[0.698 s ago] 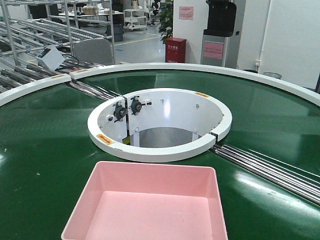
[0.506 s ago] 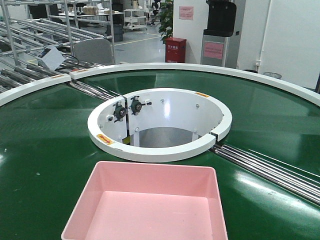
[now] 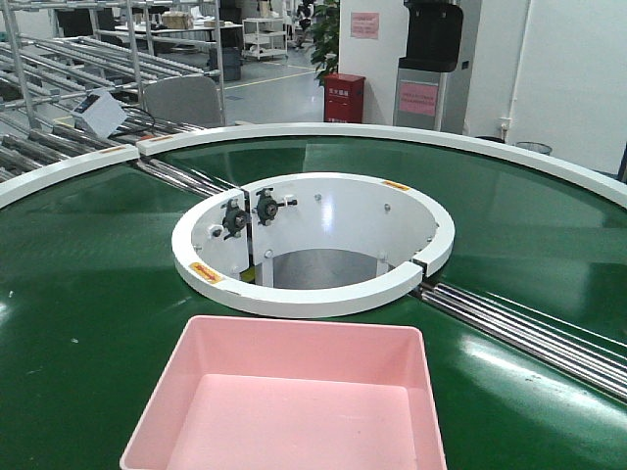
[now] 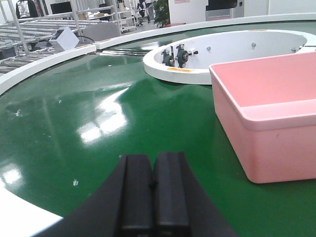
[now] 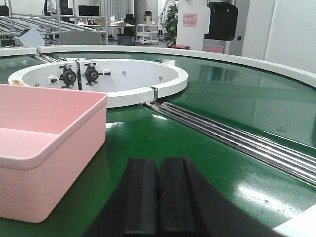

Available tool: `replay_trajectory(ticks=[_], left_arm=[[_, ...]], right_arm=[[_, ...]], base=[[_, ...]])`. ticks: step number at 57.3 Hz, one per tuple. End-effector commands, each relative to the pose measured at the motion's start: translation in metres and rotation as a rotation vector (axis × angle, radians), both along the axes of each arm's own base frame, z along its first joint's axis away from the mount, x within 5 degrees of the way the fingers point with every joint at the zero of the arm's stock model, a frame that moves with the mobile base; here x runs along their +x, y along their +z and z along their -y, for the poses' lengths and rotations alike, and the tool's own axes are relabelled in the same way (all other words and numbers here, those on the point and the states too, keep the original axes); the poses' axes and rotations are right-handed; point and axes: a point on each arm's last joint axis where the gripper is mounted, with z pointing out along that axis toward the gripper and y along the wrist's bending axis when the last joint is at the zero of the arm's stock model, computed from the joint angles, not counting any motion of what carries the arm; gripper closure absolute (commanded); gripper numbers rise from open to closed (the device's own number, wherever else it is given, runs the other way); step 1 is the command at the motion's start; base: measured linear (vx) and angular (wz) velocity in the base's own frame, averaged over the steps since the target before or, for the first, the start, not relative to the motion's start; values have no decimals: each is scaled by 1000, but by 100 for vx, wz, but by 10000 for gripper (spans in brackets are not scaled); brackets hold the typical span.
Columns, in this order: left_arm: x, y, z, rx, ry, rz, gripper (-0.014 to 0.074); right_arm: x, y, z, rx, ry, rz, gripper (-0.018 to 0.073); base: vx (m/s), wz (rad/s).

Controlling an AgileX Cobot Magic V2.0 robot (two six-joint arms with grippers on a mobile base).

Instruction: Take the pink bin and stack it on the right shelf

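A glossy green circular conveyor belt [image 3: 88, 284] fills the view. It has a raised white outer rim [image 3: 411, 132] and curves around a white inner ring [image 3: 294, 299] with an open centre. A band of silver metal rollers [image 3: 529, 333] crosses the belt from the ring toward the lower right. A shallow rectangular pale-pink plastic tub [image 3: 304, 352] sits upright directly on the belt, near the ring's front edge but apart from it.
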Motion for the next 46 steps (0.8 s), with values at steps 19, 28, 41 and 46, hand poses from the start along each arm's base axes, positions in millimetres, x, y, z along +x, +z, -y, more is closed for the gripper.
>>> replay_trajectory(ticks=[19, 28, 41, 46], left_arm=[[-20, 88, -2, -233, -33, 572, 604], [-12, 167, -1, -152, -18, 514, 604], [64, 240, 4, -58, -2, 367, 604], [88, 242, 6, -62, -2, 309, 604]], right_arm=[[-18, 83, 0, 120, 27, 471, 571], [-21, 180, 0, 71, 16, 480, 571], [49, 250, -4, 64, 11, 291, 571], [72, 248, -5, 72, 12, 202, 571]], base=[[0, 0], [0, 0], [0, 0], [0, 0]])
